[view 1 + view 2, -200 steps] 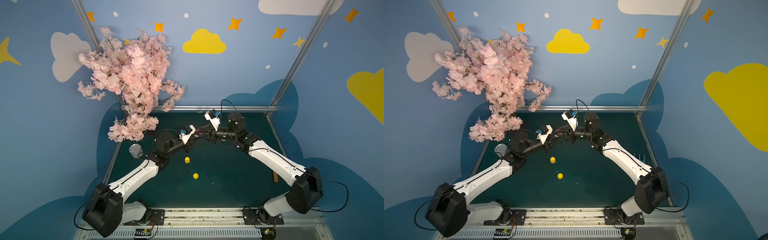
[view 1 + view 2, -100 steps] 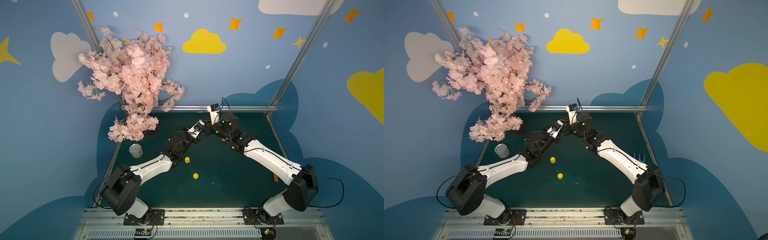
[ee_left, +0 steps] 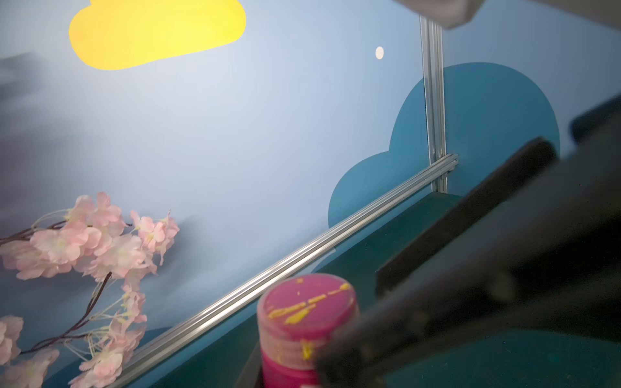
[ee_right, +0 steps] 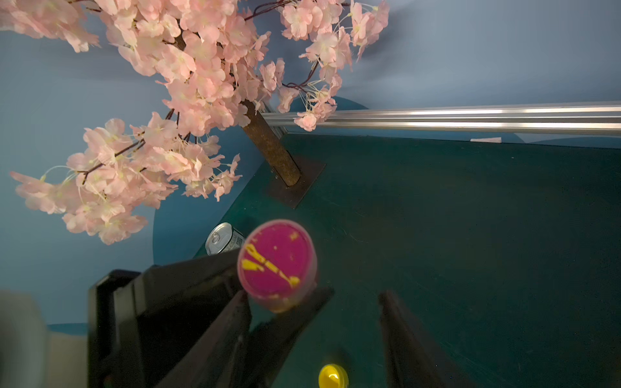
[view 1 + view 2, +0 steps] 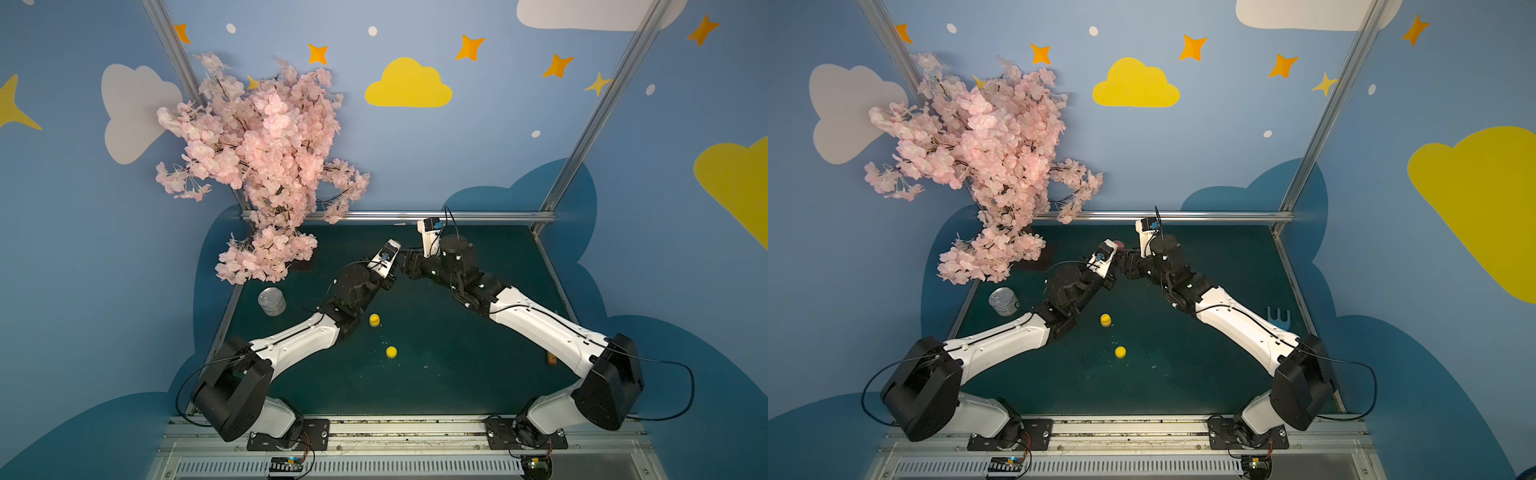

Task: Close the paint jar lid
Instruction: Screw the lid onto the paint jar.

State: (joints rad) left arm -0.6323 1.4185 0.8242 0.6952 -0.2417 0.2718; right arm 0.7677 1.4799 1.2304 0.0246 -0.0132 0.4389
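Paint jar is held up off the counter, over the middle of its far half, a short way in front of the back rail. Its pink lid, streaked with yellow, sits on top; how tightly cannot be told. The left gripper has its jaws closed on the jar body just under the lid. The right gripper is just beside the jar, with its jaws apart and nothing between them. The lid lies outside that gap, next to one finger; whether they touch cannot be told.

Both arms meet at the jar, so the closest edges are the two grippers themselves and the rail behind them. Open green counter spreads toward the right wall and toward the near edge.

On the left, a pink blossom tree overhangs the back corner, its trunk fixed to a dark plate. A tin can stands near the left edge, beside the left arm. Nearer the front, a small yellow jar stands just beside the left forearm, and a loose yellow cap lies near it. By the right edge, well apart from the jar, are a blue fork-shaped piece and a small brown item.
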